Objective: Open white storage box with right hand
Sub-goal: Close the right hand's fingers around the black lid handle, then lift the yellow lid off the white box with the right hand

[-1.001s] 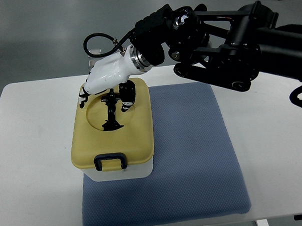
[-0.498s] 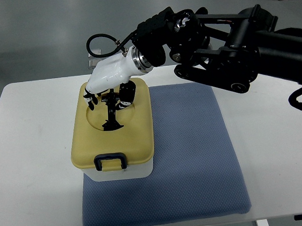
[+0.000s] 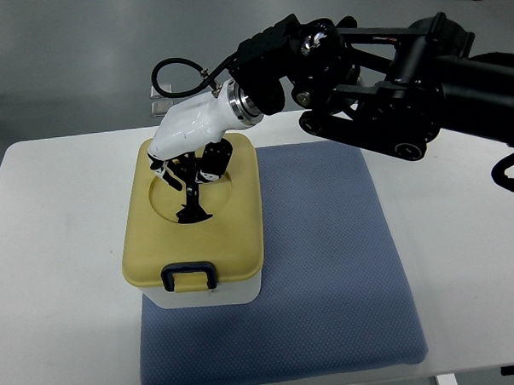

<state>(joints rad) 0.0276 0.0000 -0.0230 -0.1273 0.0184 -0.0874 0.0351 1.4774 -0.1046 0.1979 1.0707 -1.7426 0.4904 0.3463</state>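
Box (image 3: 193, 238) under R hand (image 3: 187, 144) | fingers (image 3: 206, 165) curled on lid's top handle (image 3: 191, 195) | latch (image 3: 189, 276) front

Yellow lid (image 3: 229, 232), dark blue latch (image 3: 188, 276), white box (image 3: 210, 292); blue textured mat (image 3: 328, 266); white table (image 3: 56, 278).

Single top view looking steeply down from robot's side, sitting fairly near, taking in white table (image 3: 63, 252), blue mat (image 3: 329, 275), storage box (image 3: 193, 238). Right arm (image 3: 388, 67) entering from picture's right edge. No second view sharing scene.
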